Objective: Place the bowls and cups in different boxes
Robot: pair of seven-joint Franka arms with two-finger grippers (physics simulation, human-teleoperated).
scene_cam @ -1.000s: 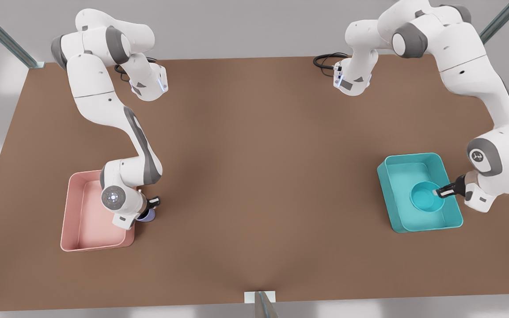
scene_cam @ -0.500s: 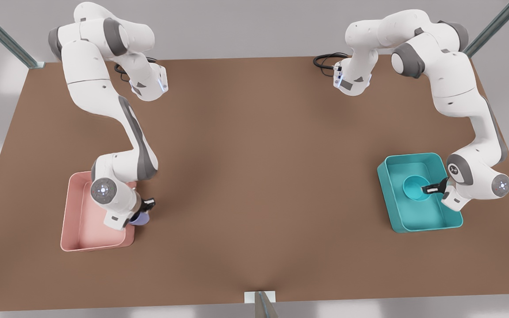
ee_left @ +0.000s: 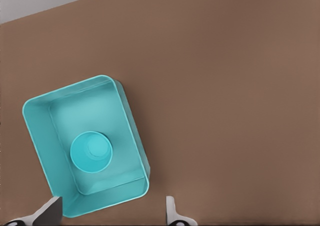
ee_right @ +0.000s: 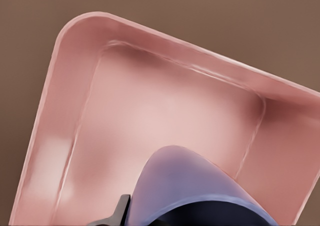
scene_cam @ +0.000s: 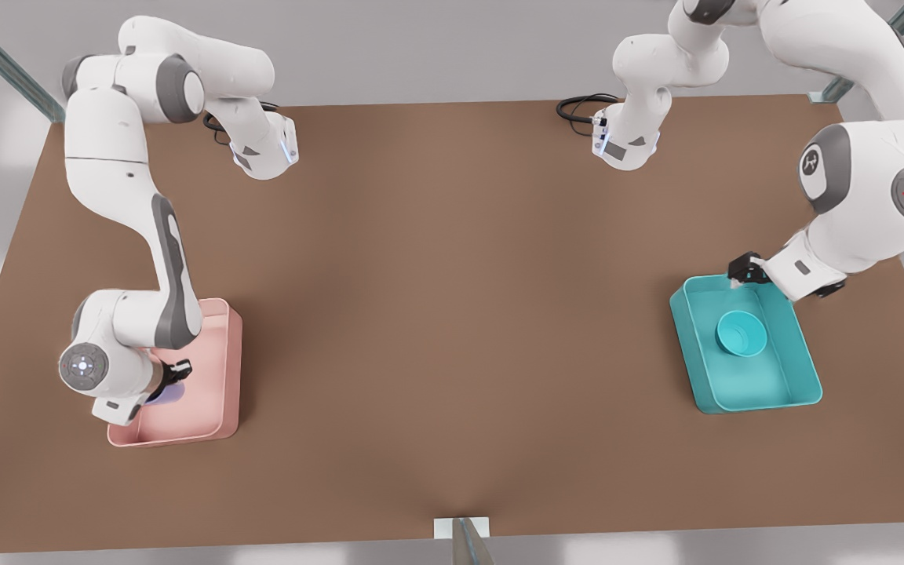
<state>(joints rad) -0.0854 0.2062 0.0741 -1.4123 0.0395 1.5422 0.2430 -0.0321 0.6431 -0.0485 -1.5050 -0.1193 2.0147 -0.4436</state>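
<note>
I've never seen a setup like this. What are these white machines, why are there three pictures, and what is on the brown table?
They are two robot arms in a computer simulation, each ending in a two-finger gripper. One picture looks down on the whole table; the other two come from cameras on the arms' wrists. The left gripper, on the front view's right, is open above the far rim of the teal box, where the teal bowl sits alone. The right gripper holds the lavender cup over the pink box; its wrist camera looks past the cup into the box.
</note>
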